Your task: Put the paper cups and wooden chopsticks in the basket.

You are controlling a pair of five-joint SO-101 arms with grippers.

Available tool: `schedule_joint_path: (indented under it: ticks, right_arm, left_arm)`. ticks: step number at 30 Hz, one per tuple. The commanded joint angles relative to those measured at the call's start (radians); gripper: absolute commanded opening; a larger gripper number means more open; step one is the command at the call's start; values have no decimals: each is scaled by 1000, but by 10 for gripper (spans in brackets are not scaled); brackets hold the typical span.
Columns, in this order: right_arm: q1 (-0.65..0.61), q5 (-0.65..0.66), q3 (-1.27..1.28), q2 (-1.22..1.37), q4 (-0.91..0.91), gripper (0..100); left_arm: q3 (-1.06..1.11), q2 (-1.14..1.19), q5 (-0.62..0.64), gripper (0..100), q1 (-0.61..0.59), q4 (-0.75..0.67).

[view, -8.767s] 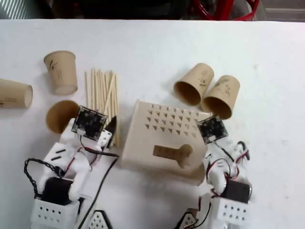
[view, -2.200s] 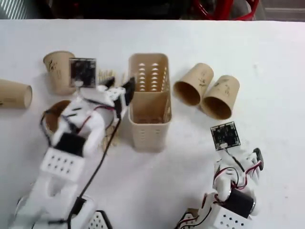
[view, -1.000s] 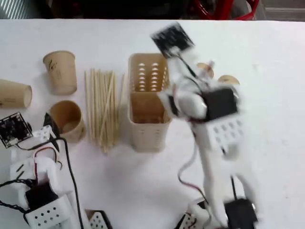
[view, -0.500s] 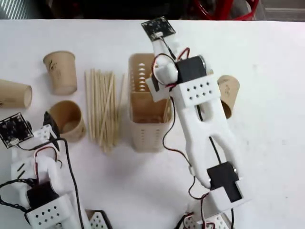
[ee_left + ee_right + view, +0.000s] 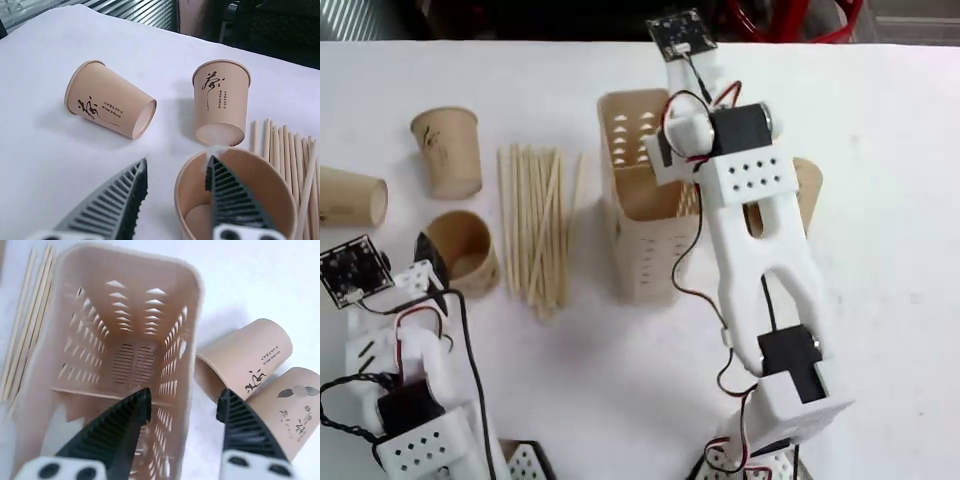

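The tan basket (image 5: 640, 240) stands tilted at mid-table. My right arm (image 5: 750, 190) stretches over it. My right gripper (image 5: 183, 396) is open astride the wall of the basket (image 5: 115, 340), one finger inside and one outside. Beyond that wall lie two paper cups (image 5: 245, 365) (image 5: 292, 405) on their sides. My left gripper (image 5: 175, 170) is open astride the rim of an upright cup (image 5: 265, 190). Near it are two lying cups and the wooden chopsticks (image 5: 535, 225).
The left arm's base (image 5: 415, 430) sits at the table's front left corner. White tabletop lies bare in front of the basket and along the far edge. A cup (image 5: 350, 195) lies near the table's left edge.
Over the last second the right arm swung in over the basket. Since half a second ago the basket has shifted right and tipped. The left arm has stayed put.
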Motion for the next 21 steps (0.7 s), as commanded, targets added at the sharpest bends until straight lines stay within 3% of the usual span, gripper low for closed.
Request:
schedule_joint_path:
  ticks: [1,8,14,18,21]
  right_arm:
    - [-13,-6,0,-16,-10,243]
    - [-7,-12,-2,-82,51,248]
    - [-42,-161,-18,-232,68,245]
    - [-104,-319,-34,-323,35,245]
    - [-154,-565,-26,-325,-18,245]
  left_arm:
    - [-6,-13,-6,199,10,-11]
    - [-6,-13,-6,199,10,-11]
    - [5,-13,-6,199,10,-18]
    - [5,-13,-6,199,12,-18]
    - [5,-13,-6,199,12,-18]
